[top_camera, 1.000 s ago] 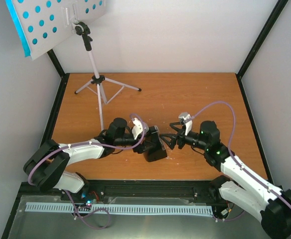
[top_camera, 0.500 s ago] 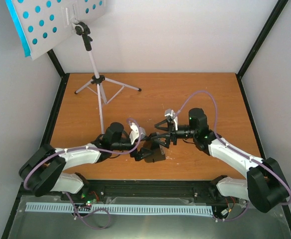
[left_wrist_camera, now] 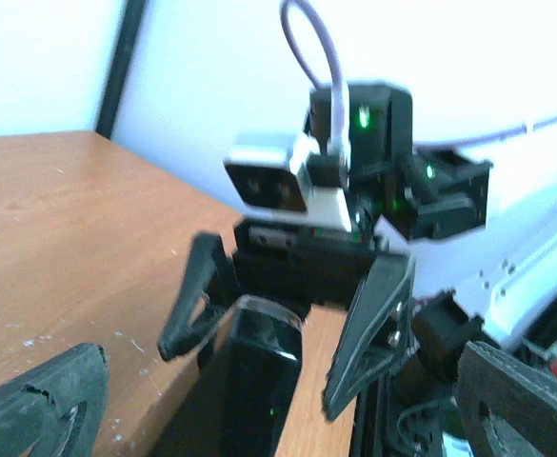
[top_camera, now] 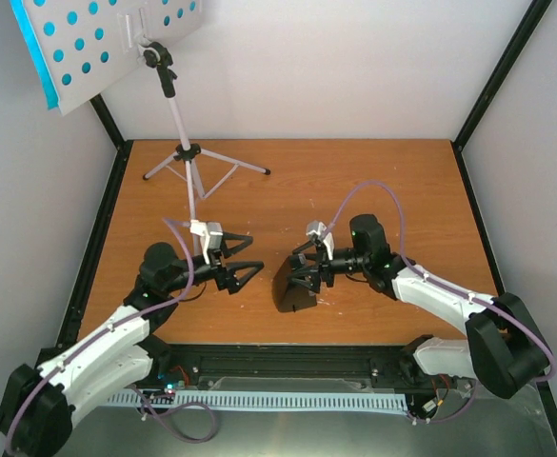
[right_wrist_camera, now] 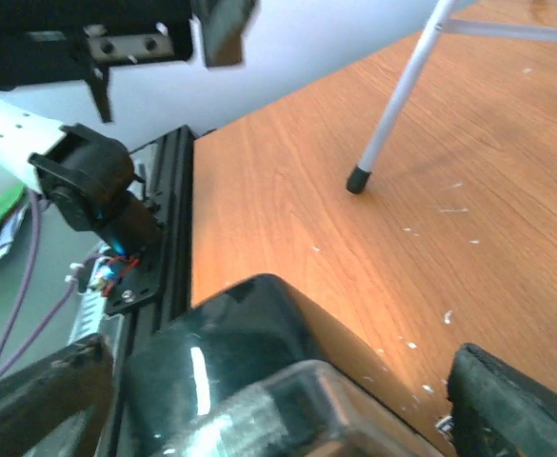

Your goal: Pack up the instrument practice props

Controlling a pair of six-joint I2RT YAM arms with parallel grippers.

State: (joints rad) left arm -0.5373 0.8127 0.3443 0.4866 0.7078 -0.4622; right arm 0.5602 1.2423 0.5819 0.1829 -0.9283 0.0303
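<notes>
The black metronome (top_camera: 288, 293) sits near the middle of the worktop's (top_camera: 373, 181) front edge, between the two arms, a spot either one can reach. I cannot tell whether it stands square or leans.

The right gripper (top_camera: 299, 276) is level with it, one finger on each side of its upper part. In the left wrist view the fingers are spread wide with a gap on both sides, so it brackets the metronome but does not have it. This looks like lining up for a grasp.

The left gripper (top_camera: 256, 254) is fully open, holds nothing, and faces the metronome from just to its left, which leaves the right arm room.

The white music stand (top_camera: 185, 157) stands upright in the rear left corner, untouched, with cyan pages (top_camera: 34, 49) showing along its desk's edge.
</notes>
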